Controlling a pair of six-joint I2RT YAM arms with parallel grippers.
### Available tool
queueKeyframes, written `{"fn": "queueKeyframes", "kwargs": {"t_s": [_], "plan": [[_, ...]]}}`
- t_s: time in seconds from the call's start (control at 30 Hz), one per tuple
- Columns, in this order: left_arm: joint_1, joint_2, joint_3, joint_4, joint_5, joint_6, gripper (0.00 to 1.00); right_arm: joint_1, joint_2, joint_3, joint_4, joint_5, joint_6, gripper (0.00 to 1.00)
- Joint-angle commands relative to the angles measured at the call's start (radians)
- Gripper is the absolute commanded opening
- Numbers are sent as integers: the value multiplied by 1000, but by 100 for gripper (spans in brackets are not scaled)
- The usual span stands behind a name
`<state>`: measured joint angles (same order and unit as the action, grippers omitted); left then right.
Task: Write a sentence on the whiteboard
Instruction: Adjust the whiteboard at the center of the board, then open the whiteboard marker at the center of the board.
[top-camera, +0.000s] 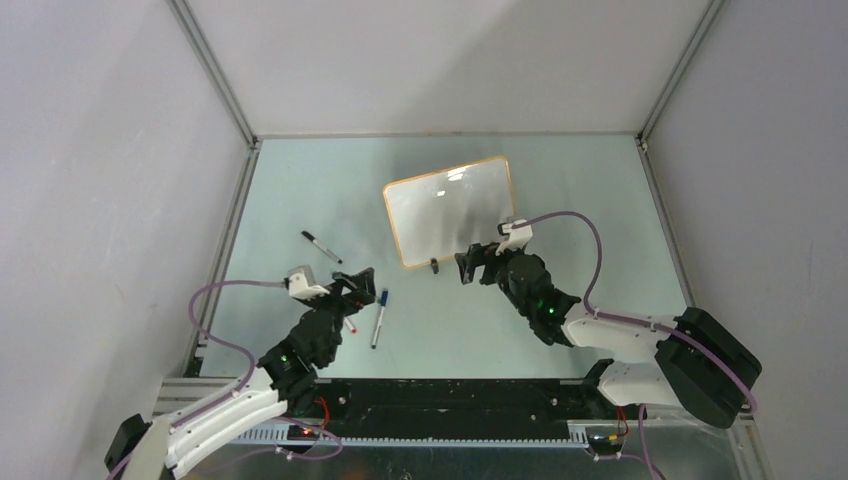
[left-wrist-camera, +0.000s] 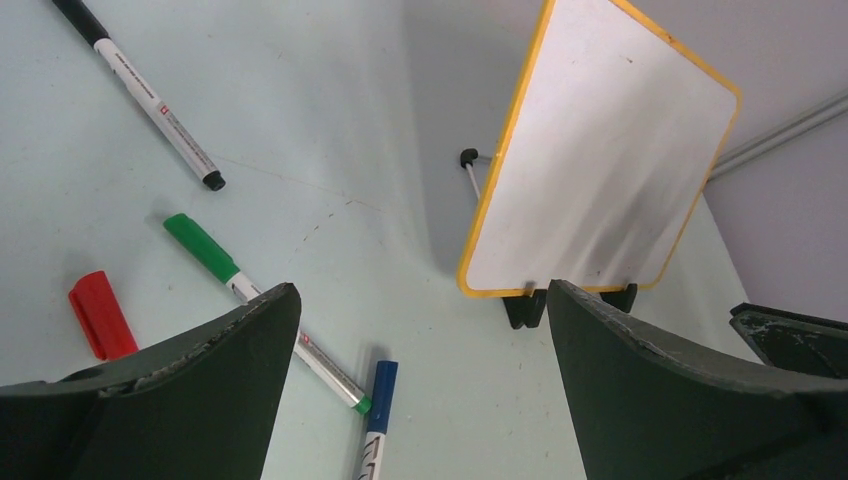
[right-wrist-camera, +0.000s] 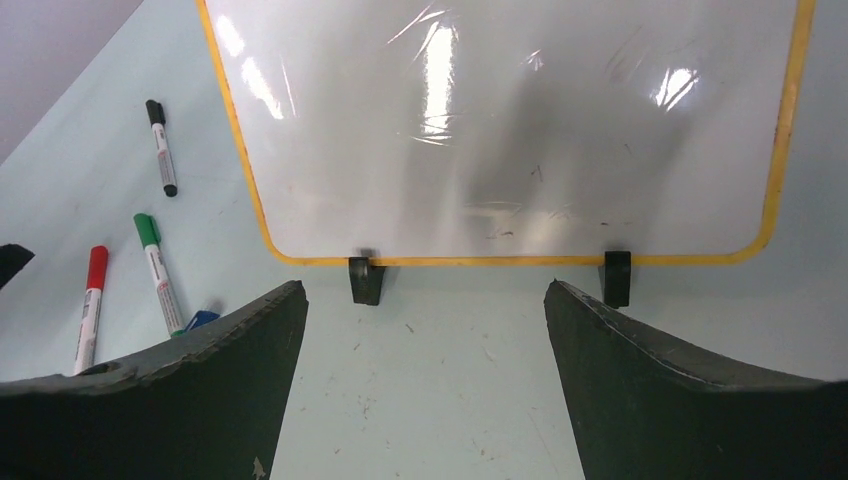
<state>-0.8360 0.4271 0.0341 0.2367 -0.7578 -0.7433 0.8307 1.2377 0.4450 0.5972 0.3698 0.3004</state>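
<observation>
Whiteboard (top-camera: 449, 210) blank, sentence not begun; green marker (right-wrist-camera: 160, 275) lying unpicked left of board; left gripper (left-wrist-camera: 420, 295) and right gripper (right-wrist-camera: 425, 295) spread wide, empty; all writing left.

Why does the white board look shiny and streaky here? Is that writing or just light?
Just light. Right wrist view: bright glare streaks on the whiteboard, a grey shadow down its middle, only faint smudges. Top view: a few small glare spots near its far edge. Left wrist view: soft grey shading, no glare.
</observation>
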Motion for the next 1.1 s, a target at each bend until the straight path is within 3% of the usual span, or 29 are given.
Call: {"fn": "queueKeyframes", "kwargs": {"t_s": [0.0,0.33,0.53,0.63,0.83,1.07], "plan": [[-6,7,15,38,-38,-2,99,-1,8,39,18,-42,-39,92],[-6,227,211,-209,-85,-102,99,28,8,63,-13,-64,-63,89],[1,317,334,-511,-140,-267,99,33,2,77,-42,-76,-56,89],[47,359,354,-533,-88,-290,96,34,-3,77,-56,-67,-54,89],[291,511,352,-460,101,-312,77,24,8,77,-59,-54,-42,89],[329,659,449,-510,115,-339,72,12,22,79,-62,-63,-31,88]]}}
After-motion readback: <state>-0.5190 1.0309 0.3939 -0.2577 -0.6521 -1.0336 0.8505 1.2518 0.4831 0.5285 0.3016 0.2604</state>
